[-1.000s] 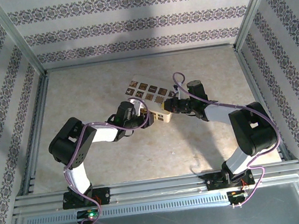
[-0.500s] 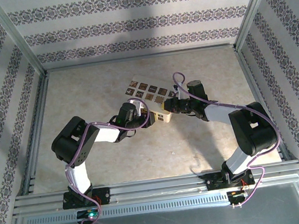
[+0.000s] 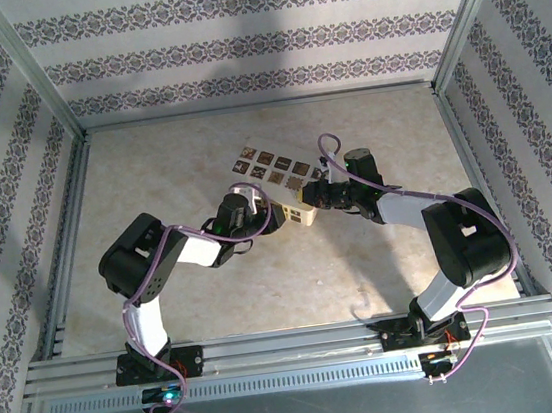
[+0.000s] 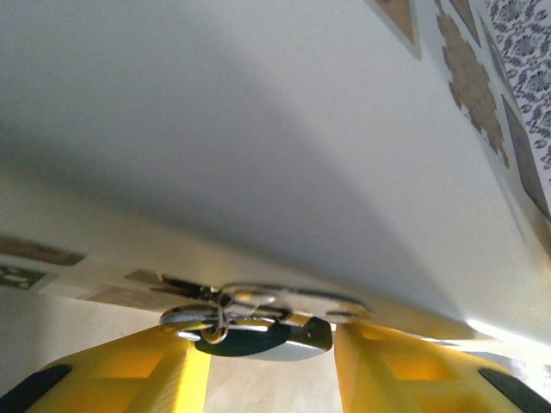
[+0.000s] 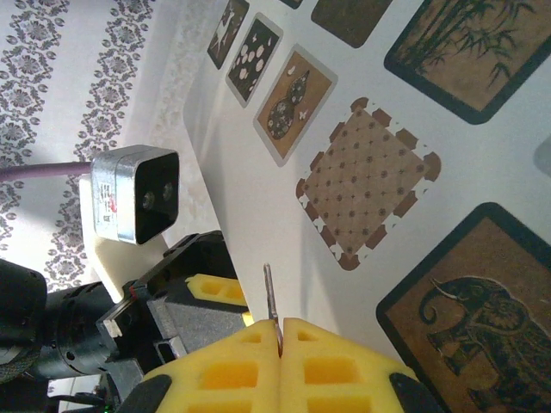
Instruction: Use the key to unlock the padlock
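Left arm has crept over the last second: elbow sits a touch further from the table's left edge, wrist slightly closer to the near edge, and the left gripper has narrowed. Right arm hasn't budged.

Top view: both grippers meet around the table's middle, at the near end of the cream box. Padlock and key are too small to make out there, and the wrists cover that spot.

Left wrist view: padlock, dark blue body with silvery ring parts, sits tight against the box edge between the 2 yellow fingers. They stand partly apart, each edge right at the lock. Can't tell if they're actually pinching it.

Right wrist view: right gripper is fully closed, with the key nipped between the tips as a thin sliver sticking out. Behind it are the left arm's grey camera housing and the box's picture tiles.

Purple cable loops above the right wrist.
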`<move>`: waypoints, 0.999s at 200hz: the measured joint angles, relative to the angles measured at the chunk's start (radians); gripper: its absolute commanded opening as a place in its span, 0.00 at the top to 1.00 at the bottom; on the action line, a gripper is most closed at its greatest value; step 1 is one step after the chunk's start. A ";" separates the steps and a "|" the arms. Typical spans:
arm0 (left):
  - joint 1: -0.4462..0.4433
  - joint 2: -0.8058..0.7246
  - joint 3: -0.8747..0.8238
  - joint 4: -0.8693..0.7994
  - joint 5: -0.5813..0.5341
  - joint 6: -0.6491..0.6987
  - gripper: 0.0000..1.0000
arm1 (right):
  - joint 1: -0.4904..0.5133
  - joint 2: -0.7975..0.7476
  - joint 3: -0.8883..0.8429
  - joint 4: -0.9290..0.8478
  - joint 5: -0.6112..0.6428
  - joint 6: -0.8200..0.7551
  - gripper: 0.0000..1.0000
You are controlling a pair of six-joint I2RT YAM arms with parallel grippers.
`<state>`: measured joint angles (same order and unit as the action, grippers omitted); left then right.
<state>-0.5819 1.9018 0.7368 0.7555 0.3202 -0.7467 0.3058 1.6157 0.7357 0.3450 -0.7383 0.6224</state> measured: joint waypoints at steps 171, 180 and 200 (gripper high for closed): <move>0.048 0.042 -0.037 0.153 -0.008 -0.117 0.63 | 0.005 0.000 0.000 -0.001 0.000 0.000 1.00; 0.048 0.042 -0.035 0.151 -0.007 -0.114 0.63 | 0.005 0.000 0.000 -0.001 0.000 0.000 1.00; 0.048 0.042 -0.030 0.147 -0.007 -0.109 0.65 | 0.005 0.000 0.000 -0.001 0.000 0.000 1.00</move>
<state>-0.5343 1.9434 0.7071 0.9028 0.3130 -0.8555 0.3107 1.6157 0.7353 0.3443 -0.7380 0.6228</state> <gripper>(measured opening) 0.361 0.044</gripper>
